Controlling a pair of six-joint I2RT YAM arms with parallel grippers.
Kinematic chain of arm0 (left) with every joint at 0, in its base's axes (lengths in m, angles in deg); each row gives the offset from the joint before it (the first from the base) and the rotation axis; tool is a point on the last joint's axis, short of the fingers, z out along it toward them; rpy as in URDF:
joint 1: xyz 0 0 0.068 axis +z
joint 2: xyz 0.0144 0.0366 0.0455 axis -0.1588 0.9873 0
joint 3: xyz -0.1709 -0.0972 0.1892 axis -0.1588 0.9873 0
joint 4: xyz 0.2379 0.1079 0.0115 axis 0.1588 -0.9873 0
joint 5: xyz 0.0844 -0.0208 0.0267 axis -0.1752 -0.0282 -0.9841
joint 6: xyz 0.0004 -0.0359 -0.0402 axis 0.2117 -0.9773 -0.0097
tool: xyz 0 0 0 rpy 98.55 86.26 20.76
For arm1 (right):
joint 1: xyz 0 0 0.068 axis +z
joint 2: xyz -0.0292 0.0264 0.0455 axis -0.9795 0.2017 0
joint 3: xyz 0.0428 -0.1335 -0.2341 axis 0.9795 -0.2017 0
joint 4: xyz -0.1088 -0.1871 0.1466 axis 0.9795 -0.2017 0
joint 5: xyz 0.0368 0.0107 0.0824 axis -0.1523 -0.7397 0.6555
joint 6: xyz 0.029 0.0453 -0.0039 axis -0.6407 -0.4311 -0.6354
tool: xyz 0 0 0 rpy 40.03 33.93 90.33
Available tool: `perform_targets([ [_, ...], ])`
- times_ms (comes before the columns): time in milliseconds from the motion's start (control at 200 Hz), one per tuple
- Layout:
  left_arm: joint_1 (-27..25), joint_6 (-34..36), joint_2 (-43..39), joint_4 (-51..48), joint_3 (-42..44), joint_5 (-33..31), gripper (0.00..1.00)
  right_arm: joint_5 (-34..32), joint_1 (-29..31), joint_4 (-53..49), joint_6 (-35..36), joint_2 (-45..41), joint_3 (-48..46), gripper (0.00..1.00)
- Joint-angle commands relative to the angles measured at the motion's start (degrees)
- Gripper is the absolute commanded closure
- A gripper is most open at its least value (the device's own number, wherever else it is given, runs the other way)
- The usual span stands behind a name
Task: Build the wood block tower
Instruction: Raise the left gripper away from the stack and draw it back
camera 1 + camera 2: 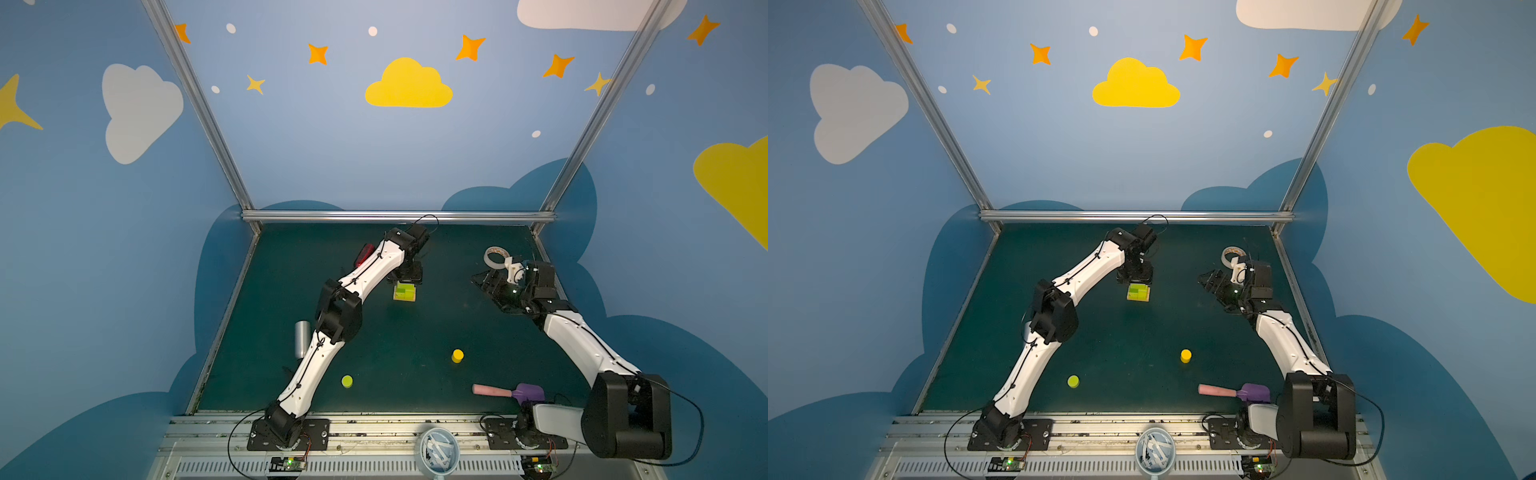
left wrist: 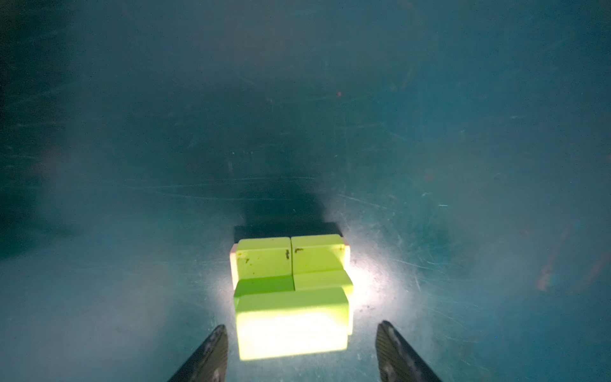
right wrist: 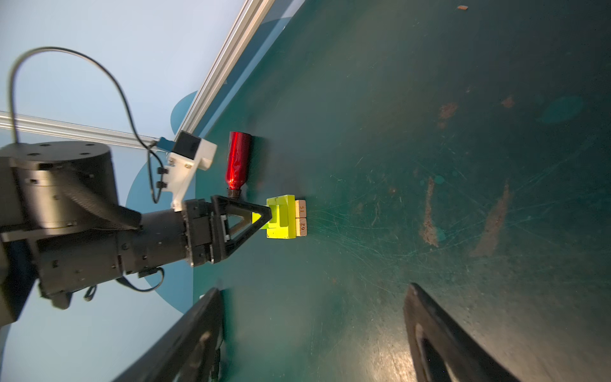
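Observation:
The tower (image 1: 405, 291) (image 1: 1138, 292) stands at the middle back of the table: stacked lime-green bars and cubes (image 2: 291, 297) on two tan bars (image 3: 301, 218). My left gripper (image 2: 302, 329) hangs straight above it, open. Its fingers (image 2: 215, 344) stand on either side of the top lime bar with a gap on each side. A yellow cylinder (image 1: 457, 355) (image 1: 1186, 355) and a lime cylinder (image 1: 347, 381) (image 1: 1073, 381) lie loose nearer the front. My right gripper (image 1: 482, 279) (image 3: 312, 291) is open and empty, well to the right of the tower.
A white tape roll (image 1: 494, 255) lies behind the right gripper. A pink-handled purple tool (image 1: 507, 390) lies front right. A red bottle (image 3: 237, 158) lies behind the left arm, a silver can (image 1: 302, 338) at the left edge, and a bowl (image 1: 438, 451) on the front rail.

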Motion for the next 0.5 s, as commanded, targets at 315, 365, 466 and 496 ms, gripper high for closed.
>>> perform_targets([
  [315, -0.27, 2.65, -16.72, -3.95, 6.4, -7.67, 0.31, 0.27, 1.01, -1.85, 1.2, -1.02, 0.45, 0.16],
  [365, -0.29, 2.71, -20.24, -2.2, 10.79, -7.91, 0.31, -0.05, 1.33, -2.64, 1.62, -1.34, 0.68, 0.16],
  [466, -0.44, 2.48, -28.6, 2.65, 21.29, -6.98, 0.31, -0.92, 2.03, -4.08, 2.16, -1.81, 0.94, 0.16],
  [496, -0.38, 2.26, -31.18, 4.21, 24.88, -6.65, 0.31, -1.12, 2.33, -4.4, 2.31, -1.92, 1.02, 0.16],
])
